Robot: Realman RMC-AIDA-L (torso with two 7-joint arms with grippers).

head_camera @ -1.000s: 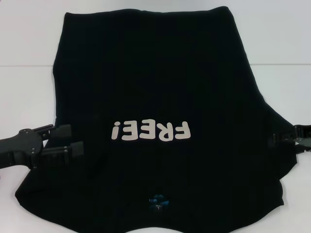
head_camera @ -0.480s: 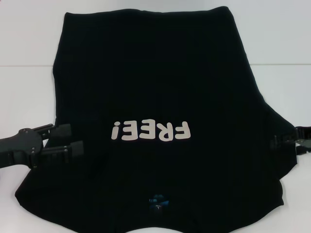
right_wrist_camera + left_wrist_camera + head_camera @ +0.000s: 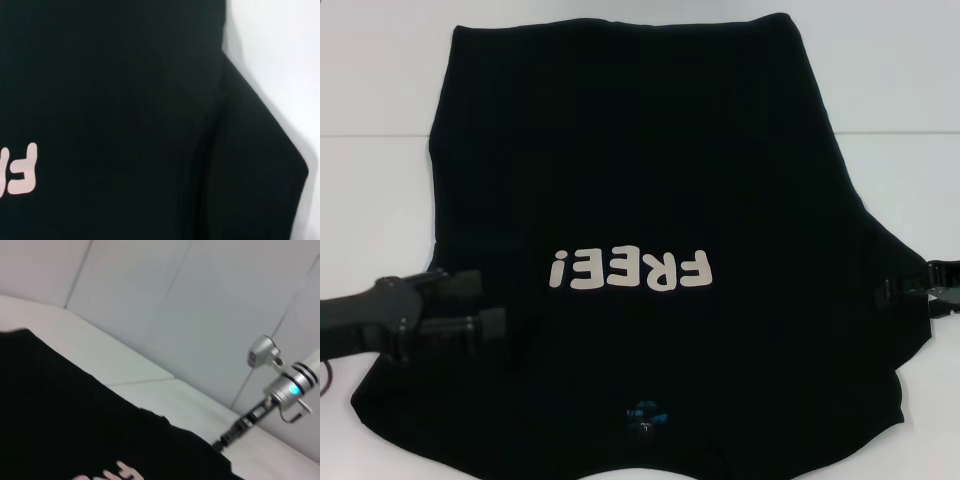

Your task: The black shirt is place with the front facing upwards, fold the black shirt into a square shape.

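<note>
- Across the middle of the white table (image 3: 380, 190), the black shirt (image 3: 640, 180) is spread flat with its front up; its hem lies toward the far edge and its collar toward the near edge.
- White "FREE!" lettering (image 3: 630, 270) is seen on the chest, upside down from the head view, and a small blue neck label (image 3: 646, 410) sits near the table's near edge.
- At the shirt's left side, the left gripper (image 3: 485, 303) is reached in from the table's left edge, its two fingers set apart and lying over the fabric by the sleeve area.
- At the table's right edge, the right gripper (image 3: 888, 287) is found at the tip of the right sleeve; it is not closed on the cloth, but whether its fingers are apart or closed cannot be told.
- One sleeve is laid out toward the right edge.
</note>
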